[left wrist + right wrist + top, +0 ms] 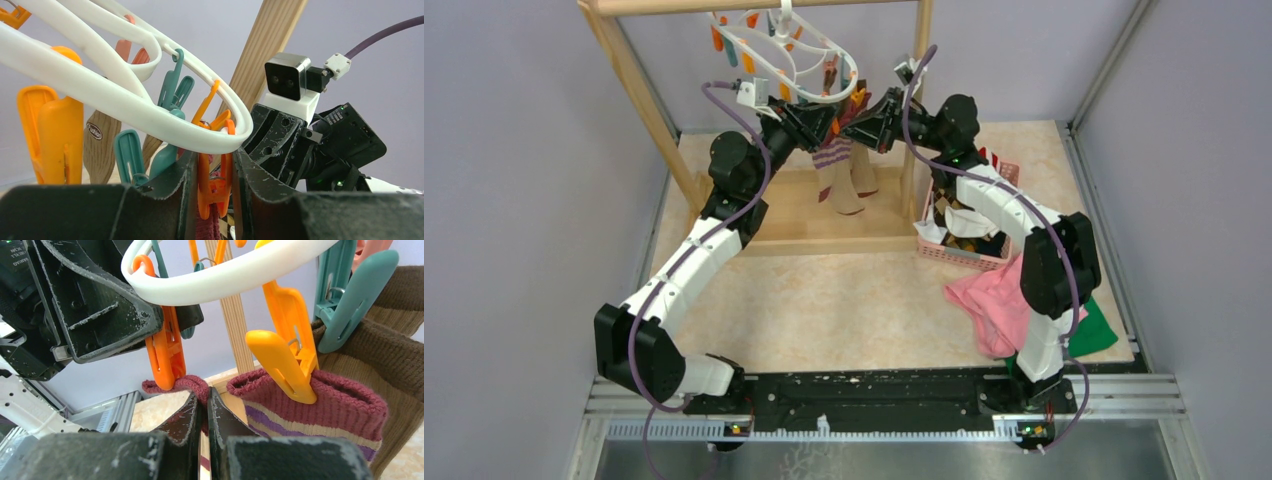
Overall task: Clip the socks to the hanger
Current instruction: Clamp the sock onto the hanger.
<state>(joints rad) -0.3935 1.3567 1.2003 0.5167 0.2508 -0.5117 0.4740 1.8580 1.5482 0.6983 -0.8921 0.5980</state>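
Two roles mesh: the left gripper (212,167) squeezes an orange clip (213,197) on the hanger (227,275), seemingly to open it, while the right gripper (204,407) pinches a maroon-cuffed sock (175,384) at that clip's mouth.

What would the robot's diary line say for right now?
left tool: squeezing orange clip | right tool: pinching maroon sock cuff under it | striped sock: clipped on hanger

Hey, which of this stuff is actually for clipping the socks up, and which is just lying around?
For the job: hanger, orange clip, maroon-cuffed sock, hung brown sock, spare socks in the pink basket.
Lying about: pink cloth, green cloth.
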